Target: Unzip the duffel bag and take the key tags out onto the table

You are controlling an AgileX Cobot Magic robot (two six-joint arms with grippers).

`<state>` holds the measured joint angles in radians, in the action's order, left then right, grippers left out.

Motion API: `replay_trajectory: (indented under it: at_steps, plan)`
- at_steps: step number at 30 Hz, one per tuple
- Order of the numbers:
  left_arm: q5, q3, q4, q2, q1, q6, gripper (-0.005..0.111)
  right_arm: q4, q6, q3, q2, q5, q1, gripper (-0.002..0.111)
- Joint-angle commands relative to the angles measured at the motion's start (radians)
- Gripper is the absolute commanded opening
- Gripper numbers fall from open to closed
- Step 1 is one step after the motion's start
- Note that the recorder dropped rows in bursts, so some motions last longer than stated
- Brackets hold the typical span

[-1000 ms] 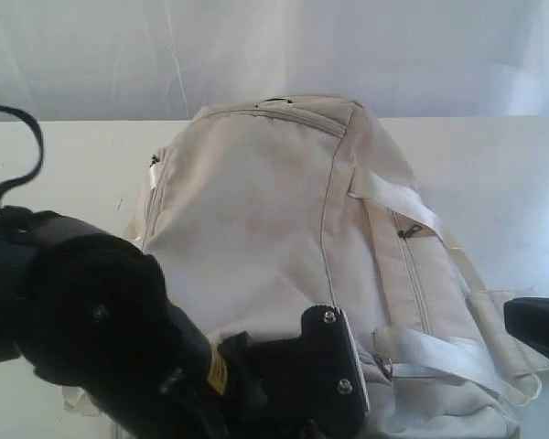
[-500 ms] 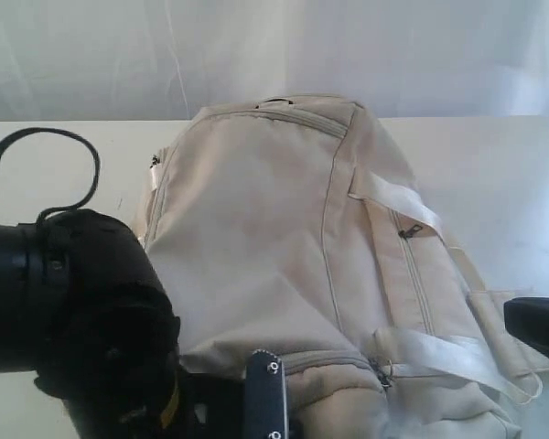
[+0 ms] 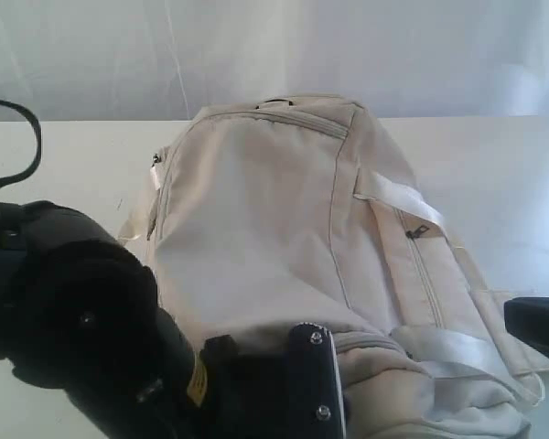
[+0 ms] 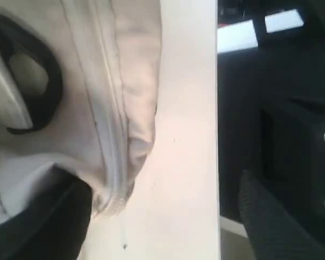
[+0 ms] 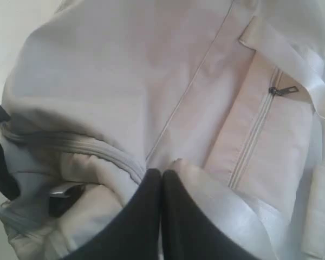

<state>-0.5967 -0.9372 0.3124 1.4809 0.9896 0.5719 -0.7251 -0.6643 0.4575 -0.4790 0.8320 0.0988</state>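
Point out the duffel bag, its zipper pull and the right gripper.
duffel bag [image 3: 256, 210], exterior view, broad panel.
zipper pull [image 5: 281, 90], right wrist view, metal tab.
right gripper [image 5: 162, 176], right wrist view, between shut fingertips.

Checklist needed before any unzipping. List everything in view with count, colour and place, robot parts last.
duffel bag: one, cream-beige, middle of the table
webbing straps: several, white, across the bag's right side in the exterior view
zipper pull: one, dark metal, at the end of the side pocket zip
D-ring: one, black, on the bag end near the left tool
table: one, white, under the bag
curtain: one, white, behind the table
key tags: none in view
cable: one, black, looped above the left arm
left arm: one, black, at the bag's near-left end
left tool: one, black, open, beside the bag's edge
right tool: one, black, shut, tips against the bag
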Motion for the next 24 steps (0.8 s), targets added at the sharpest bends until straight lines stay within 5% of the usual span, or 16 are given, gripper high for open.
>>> replay_trajectory:
  at_steps: [1,6,11,14,20,24]
  plan:
    - [0.154,-0.001,0.103,0.013,0.0,0.084,0.078,-0.001,-0.005,0.01,-0.003,-0.009,0.002,0.0]
    - [0.207,-0.001,0.115,0.049,0.0,0.08,0.078,-0.001,-0.005,0.01,-0.003,-0.007,0.002,0.0]
    - [0.111,-0.011,0.101,0.052,0.0,0.08,0.075,-0.001,-0.005,0.01,-0.003,-0.007,0.002,0.0]
    - [0.089,-0.011,0.091,0.05,0.0,0.075,0.057,-0.001,-0.005,0.01,-0.003,-0.007,0.002,0.0]
    - [0.113,-0.011,-0.022,0.05,0.0,-0.033,0.0,-0.001,-0.005,0.01,-0.003,-0.007,0.002,0.0]
    - [0.061,-0.007,-0.195,0.046,0.0,-0.232,0.0,-0.001,-0.005,0.01,-0.003,-0.007,0.002,0.0]
